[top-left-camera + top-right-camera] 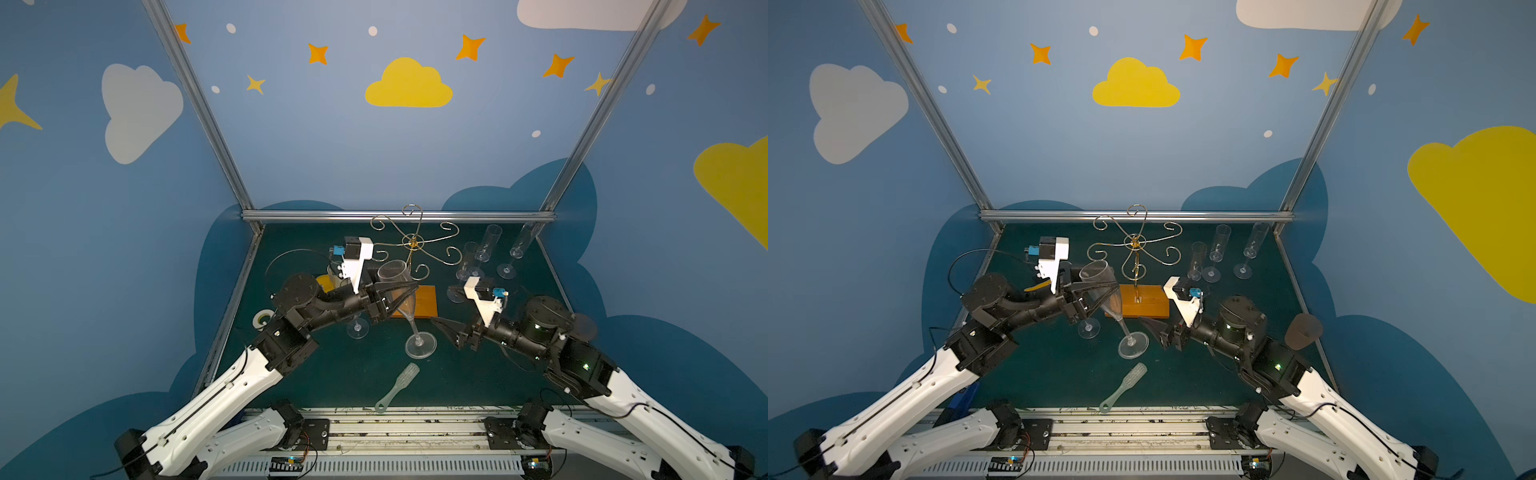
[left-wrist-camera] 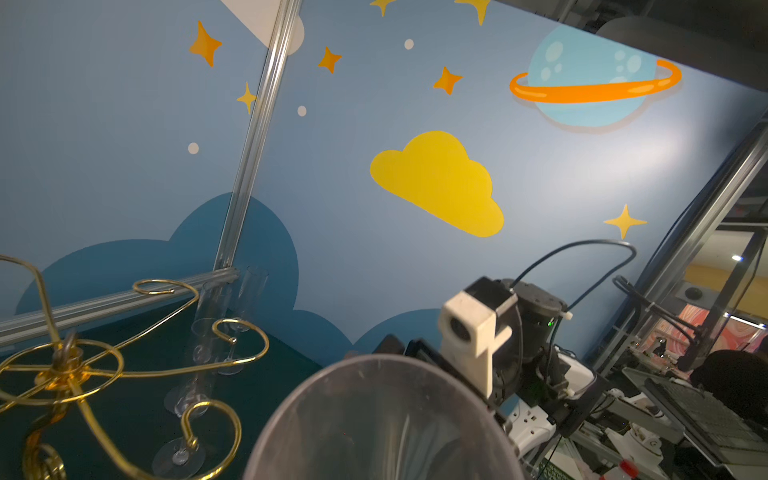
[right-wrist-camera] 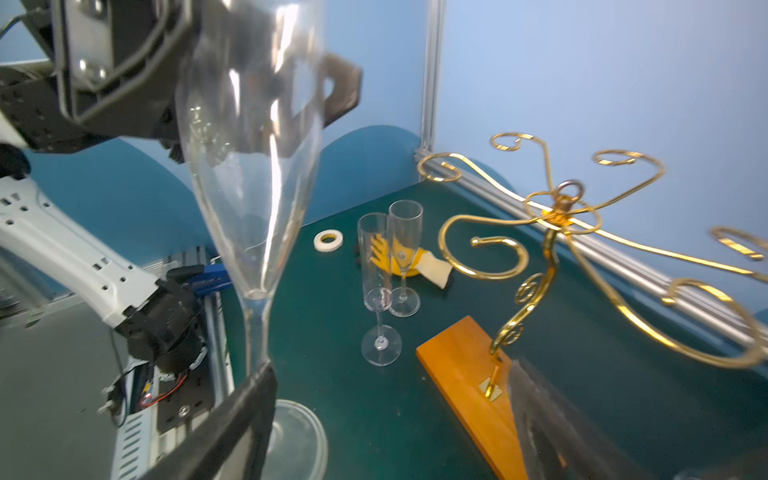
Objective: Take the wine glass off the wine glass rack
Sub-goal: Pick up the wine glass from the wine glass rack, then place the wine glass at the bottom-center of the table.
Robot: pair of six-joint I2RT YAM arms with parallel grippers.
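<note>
The left gripper (image 1: 405,295) clasps a tall clear wine glass (image 1: 392,270), clear of the thin gold wire wine glass rack (image 1: 412,240).
Its jaws are partly closed on the bowl. The glass tilts beside the rack's orange wooden base (image 1: 424,301). The right gripper (image 1: 442,330) is spread wide and empty near the stem.

A robotics lab test cell: aluminium frame posts (image 1: 201,104) hold blue wall panels (image 1: 332,158) painted with clouds and stars around a green-topped table (image 1: 353,374). Two robot arms (image 1: 216,395) mount on a near-edge rail (image 1: 407,428). A keyboard (image 2: 702,409) sits outside the booth.
</note>
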